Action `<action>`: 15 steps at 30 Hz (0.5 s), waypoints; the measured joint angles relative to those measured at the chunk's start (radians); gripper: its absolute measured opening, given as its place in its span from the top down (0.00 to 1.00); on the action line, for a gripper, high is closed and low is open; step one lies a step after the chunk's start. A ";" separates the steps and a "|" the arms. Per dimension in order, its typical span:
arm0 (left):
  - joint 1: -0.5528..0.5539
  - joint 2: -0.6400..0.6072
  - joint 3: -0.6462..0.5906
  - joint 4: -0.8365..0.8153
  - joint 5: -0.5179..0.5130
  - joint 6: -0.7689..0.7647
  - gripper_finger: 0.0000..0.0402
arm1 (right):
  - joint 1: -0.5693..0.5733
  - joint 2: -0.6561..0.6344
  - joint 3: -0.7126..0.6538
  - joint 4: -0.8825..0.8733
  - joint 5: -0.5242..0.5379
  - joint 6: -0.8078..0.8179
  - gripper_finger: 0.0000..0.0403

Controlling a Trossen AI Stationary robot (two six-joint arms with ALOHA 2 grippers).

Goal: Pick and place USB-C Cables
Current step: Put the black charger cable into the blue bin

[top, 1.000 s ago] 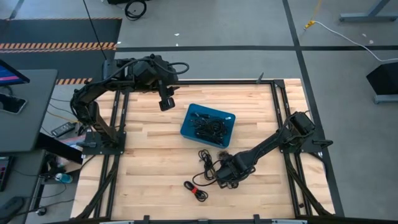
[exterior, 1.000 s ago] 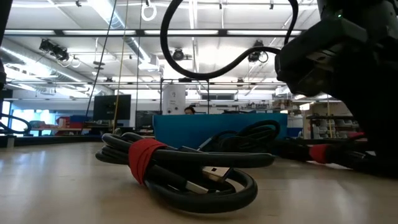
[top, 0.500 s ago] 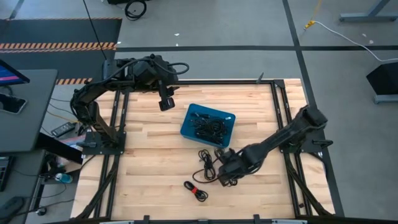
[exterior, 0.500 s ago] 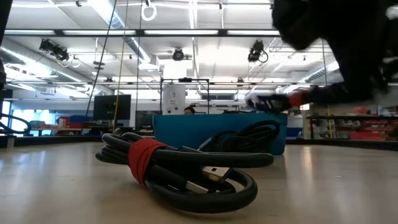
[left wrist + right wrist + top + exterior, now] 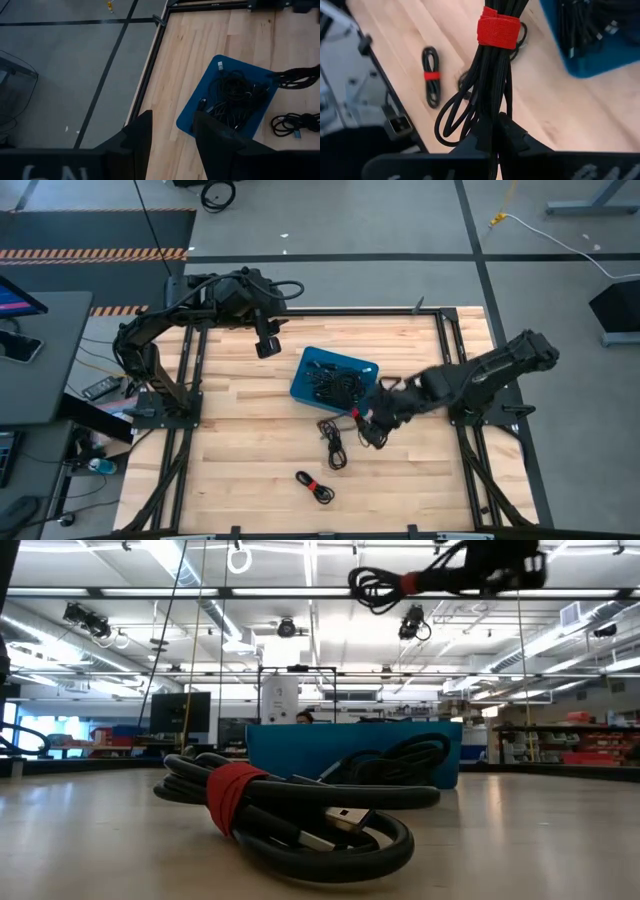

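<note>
My right gripper (image 5: 374,418) is shut on a black USB-C cable bundle with a red tie (image 5: 498,27), high above the table by the near right corner of the blue tray (image 5: 300,385). The tray holds several more tangled cables (image 5: 335,383). One coiled cable (image 5: 333,443) lies flat on the wood just near of the tray. Another cable with a red tie (image 5: 315,487) lies nearer the front edge. My left gripper (image 5: 266,347) hovers open above the table, to the far left of the tray, with nothing between its fingers (image 5: 137,142). My right gripper pinches the bundle's several strands (image 5: 492,117) between its two fingers, near one end of the coil. The fingers lie along the bundle and slant down toward the table's left. The bundle sticks out past the fingertips, lifted clear of the table (image 5: 390,582).
Black frame rails (image 5: 455,370) run along the table's left, right and far edges. Bare wood (image 5: 240,440) lies left of the loose cables. In the low view the front cable (image 5: 285,815) fills the foreground, with the tray (image 5: 300,745) behind it.
My right gripper has risen from the table with the red-tied cable and rolled its wrist, going toward the far edge and the tray. The bundle, which lay on the wood, is now lifted clear. The two other loose cables have stayed put.
</note>
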 joint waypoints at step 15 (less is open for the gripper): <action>0.000 0.000 0.000 0.000 0.000 -0.036 0.63 | -0.444 0.029 0.000 -0.092 -0.274 -0.751 0.98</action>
